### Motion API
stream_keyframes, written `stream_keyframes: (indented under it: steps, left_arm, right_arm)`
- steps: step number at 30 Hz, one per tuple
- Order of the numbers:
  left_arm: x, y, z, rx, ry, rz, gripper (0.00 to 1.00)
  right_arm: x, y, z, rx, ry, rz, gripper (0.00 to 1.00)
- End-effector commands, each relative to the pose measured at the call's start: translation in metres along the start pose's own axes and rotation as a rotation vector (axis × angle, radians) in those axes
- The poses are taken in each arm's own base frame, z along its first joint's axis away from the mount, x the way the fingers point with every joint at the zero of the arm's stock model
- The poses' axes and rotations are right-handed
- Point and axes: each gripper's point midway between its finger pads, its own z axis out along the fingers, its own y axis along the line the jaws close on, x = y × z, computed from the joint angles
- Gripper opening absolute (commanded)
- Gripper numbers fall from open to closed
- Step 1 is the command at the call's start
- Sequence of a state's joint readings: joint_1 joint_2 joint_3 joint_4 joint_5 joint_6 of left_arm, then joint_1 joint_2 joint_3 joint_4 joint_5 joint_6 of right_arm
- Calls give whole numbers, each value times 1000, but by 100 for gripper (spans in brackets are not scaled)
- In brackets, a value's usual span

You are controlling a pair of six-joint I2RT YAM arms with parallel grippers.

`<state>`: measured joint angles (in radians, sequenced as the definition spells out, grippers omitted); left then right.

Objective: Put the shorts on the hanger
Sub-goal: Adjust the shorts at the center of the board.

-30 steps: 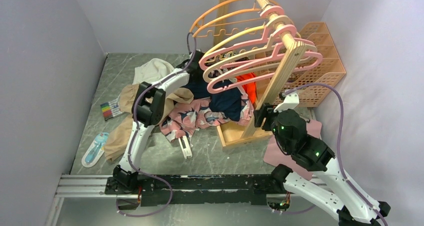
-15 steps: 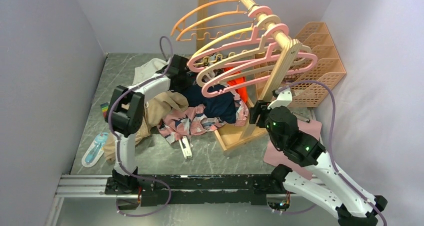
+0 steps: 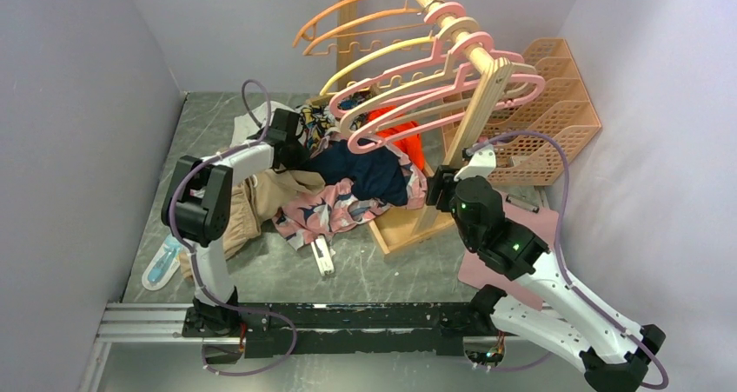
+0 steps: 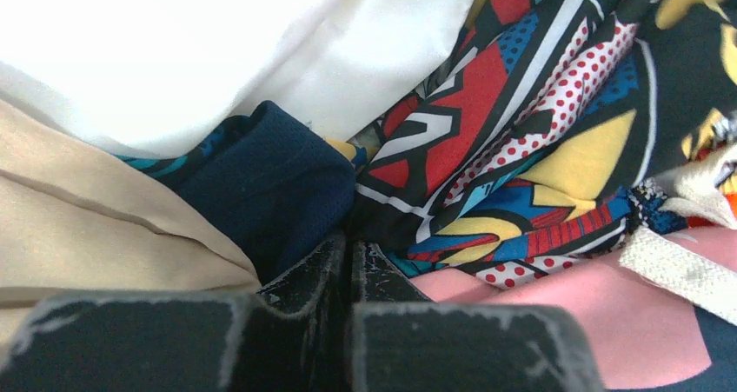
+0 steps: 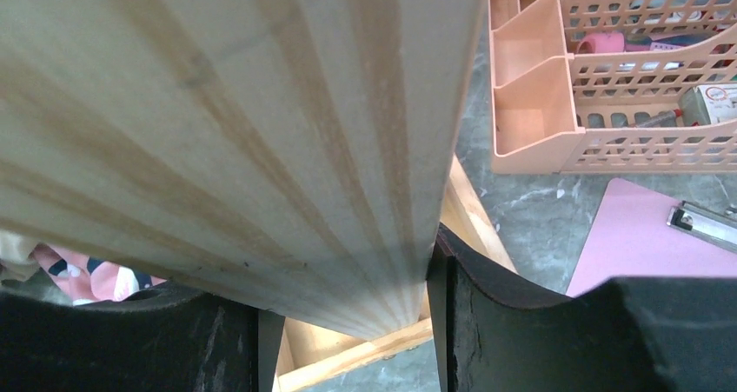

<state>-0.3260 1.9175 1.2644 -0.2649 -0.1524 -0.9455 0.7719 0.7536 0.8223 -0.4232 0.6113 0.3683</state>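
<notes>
Start from the pale wooden clothes rack (image 3: 476, 114) at the back right of the table: your right gripper (image 5: 346, 322) is clamped on its upright, so the frame looks steadied. The pink plastic hanger with notched arms (image 3: 361, 140) hangs on the rail among the other hangers. Below it lies the heap of mixed garments (image 3: 269, 188), and the pink shorts with the navy-and-white print (image 3: 330, 209) lie crumpled on its near side, partly under a dark navy garment (image 3: 369, 173) and in neither gripper. Your left gripper (image 4: 348, 257) is nosed into the heap's left side, its fingers together against navy mesh cloth (image 4: 269, 183). I cannot tell whether a fold is caught between them. I judge you are at the pick-up step, so next part those fingers, come nearer to the printed pink fabric and take the gathered waistband
</notes>
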Motion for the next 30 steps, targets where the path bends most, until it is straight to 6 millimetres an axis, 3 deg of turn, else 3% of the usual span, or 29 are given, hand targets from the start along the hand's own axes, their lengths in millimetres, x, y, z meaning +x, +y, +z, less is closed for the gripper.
stream_keyframes:
  steps: [1, 6, 9, 15, 19, 21, 25, 28, 30]
  left_arm:
    - [-4, 19, -9, -17, 10, 11, 7]
    - [-16, 12, -27, 1, -10, 64, 7]
    - [-21, 27, -40, -23, -28, 59, 7]
    - [-31, 77, -58, -75, -45, 3, 7]
    - [-35, 77, -71, -15, -54, 22, 10]
    - [-36, 69, -77, 26, -53, 41, 24]
    - [-40, 51, -91, 107, -47, 82, 70]
    - [-42, 42, -100, 153, -45, 95, 83]
    - [-41, 37, -105, 180, -42, 99, 85]
  right_arm:
    - [16, 20, 15, -68, 31, -3, 52]
    - [16, 13, 5, -64, 46, -9, 51]
    - [18, 7, -2, -60, 49, -3, 51]
    - [24, 3, -4, -52, 57, 6, 52]
    - [27, 14, 6, -79, 65, -3, 52]
    - [25, 20, 9, -92, 66, -1, 54]
    - [18, 22, 4, -105, 71, 7, 65]
    - [21, 22, -3, -118, 105, 14, 81]
    - [30, 16, -6, -94, 139, 28, 82]
